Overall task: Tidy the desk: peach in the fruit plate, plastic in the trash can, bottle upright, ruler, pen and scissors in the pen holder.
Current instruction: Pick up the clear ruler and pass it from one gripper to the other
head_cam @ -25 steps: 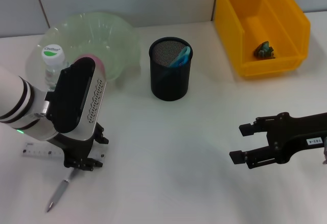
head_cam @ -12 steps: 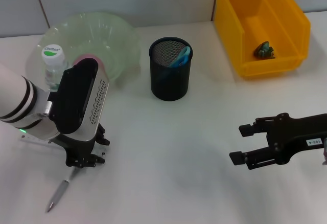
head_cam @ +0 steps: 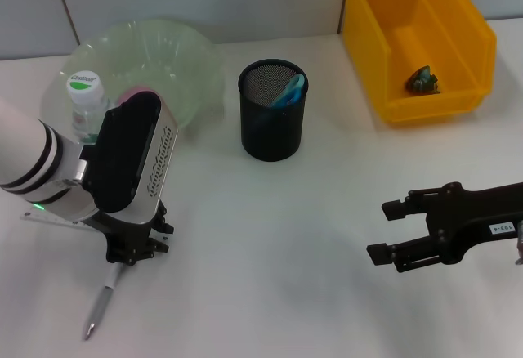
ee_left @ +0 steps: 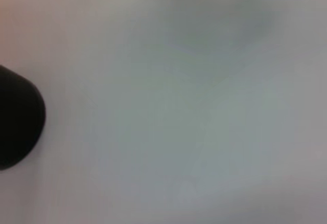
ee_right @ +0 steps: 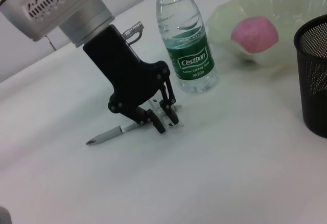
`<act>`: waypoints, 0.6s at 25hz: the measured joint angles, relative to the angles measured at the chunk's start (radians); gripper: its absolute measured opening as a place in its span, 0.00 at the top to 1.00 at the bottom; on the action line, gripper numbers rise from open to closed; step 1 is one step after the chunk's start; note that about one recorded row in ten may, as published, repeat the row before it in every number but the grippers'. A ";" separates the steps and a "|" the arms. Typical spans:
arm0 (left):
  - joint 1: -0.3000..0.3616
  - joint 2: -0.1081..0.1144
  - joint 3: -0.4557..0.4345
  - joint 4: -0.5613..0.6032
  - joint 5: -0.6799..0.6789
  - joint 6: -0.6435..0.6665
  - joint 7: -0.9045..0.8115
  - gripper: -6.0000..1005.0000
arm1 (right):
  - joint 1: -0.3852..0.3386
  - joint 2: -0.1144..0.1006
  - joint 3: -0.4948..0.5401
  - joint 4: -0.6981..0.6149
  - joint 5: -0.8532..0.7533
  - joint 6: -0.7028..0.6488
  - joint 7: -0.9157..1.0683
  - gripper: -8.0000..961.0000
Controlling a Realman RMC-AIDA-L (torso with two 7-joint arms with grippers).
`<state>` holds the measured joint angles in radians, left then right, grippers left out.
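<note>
- White desk point(head_cam: 286, 276) lay under both arms; I saw the pen point(head_cam: 101, 307) flat near its front edge, one end under the left gripper point(head_cam: 135, 250).
- I judged the pen light, stiff and slick, apt to roll; best pinched mid-barrel across its width.
- Left arm leaned steeply down, fingers point(ee_right: 159, 123) close together straddling the ruler's end beside the pen; whether they clamped it, I could not tell.
- Right gripper point(head_cam: 391, 229) hung spread and empty, well apart.
- Pen holder point(head_cam: 272, 111) stood behind, between bowl and bin.
</note>
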<state>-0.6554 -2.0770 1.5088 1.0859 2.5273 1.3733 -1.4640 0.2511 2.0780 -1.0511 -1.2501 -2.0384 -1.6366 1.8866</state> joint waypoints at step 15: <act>0.028 0.000 0.032 0.079 0.001 -0.010 -0.001 0.80 | -0.004 -0.001 0.002 -0.001 0.000 -0.009 0.001 0.12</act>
<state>-0.6273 -2.0768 1.5410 1.1649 2.5288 1.3631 -1.4655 0.2475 2.0770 -1.0494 -1.2510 -2.0387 -1.6454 1.8875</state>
